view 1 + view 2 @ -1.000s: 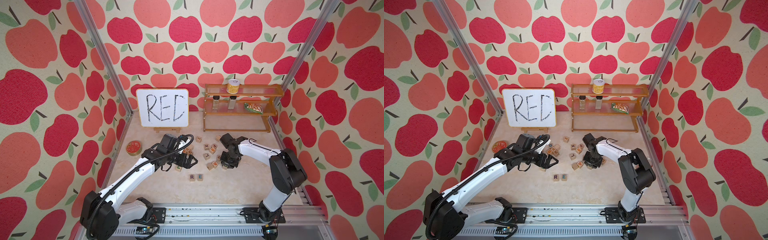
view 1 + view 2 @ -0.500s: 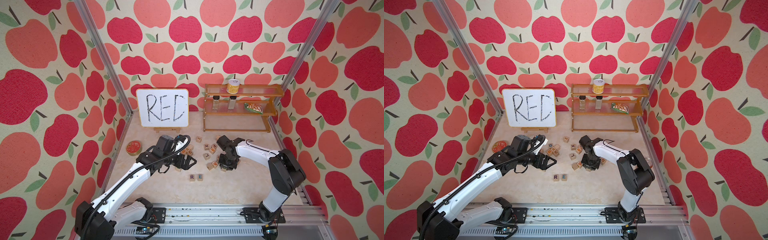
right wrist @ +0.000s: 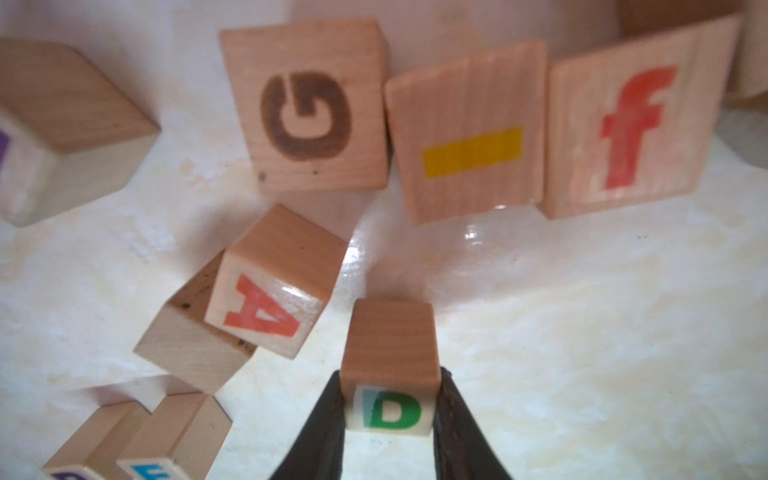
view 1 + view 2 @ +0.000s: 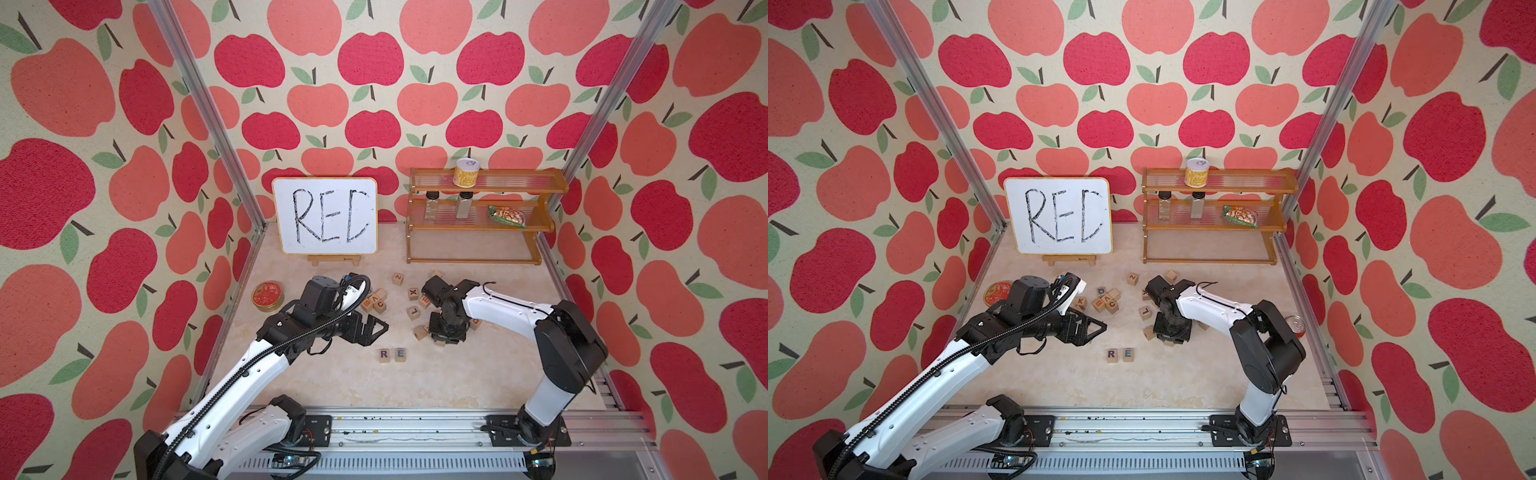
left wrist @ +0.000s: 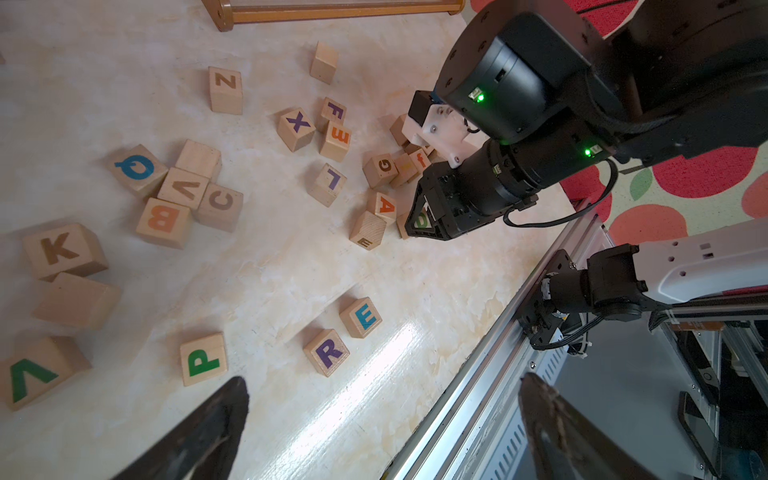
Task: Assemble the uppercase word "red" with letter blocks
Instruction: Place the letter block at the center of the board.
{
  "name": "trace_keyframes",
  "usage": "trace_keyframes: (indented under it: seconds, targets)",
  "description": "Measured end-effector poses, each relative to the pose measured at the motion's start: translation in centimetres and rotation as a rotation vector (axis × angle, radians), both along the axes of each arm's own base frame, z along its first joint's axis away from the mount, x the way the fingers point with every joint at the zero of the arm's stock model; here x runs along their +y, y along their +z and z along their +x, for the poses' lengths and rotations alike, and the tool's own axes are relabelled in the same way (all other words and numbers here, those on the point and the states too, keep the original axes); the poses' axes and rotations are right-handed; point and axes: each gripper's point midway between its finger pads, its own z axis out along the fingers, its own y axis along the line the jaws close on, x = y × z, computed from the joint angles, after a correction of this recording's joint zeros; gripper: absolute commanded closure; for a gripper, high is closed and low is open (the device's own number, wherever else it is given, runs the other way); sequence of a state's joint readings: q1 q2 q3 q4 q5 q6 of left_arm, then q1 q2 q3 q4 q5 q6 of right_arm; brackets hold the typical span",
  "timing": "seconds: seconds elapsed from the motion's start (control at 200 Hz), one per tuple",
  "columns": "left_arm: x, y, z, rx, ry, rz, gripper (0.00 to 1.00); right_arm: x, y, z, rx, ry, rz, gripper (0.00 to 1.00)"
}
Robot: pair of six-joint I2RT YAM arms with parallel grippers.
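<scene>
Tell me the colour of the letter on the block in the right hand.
Green, on the block; clearest in the right wrist view.

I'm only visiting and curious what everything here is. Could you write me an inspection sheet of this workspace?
Surface: table, pale, marbled, glossy.
Job's things: R block and E block side by side near the front; green D block gripped in the right hand.
Clutter: loose letter blocks scattered mid-table; red tin by the left wall; whiteboard and wooden shelf at the back.
Hands: left hand open, empty; right hand shut on the D block.
Cables: black cable along the left arm; thin black wire on the right arm.
Surroundings: apple-patterned walls; metal rail in front.
</scene>
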State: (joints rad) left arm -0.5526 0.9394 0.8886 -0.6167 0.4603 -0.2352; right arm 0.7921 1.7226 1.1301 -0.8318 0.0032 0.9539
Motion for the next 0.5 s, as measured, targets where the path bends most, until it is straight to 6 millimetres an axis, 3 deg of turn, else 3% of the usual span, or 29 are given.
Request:
trace_keyframes:
  seconds: [0.5]
  targets:
    - [1.8, 1.0, -2.4, -0.009, 0.051, -0.018, 0.01, 3.2, 1.3, -1.4, -0.048, 0.108, 0.020, 0.86]
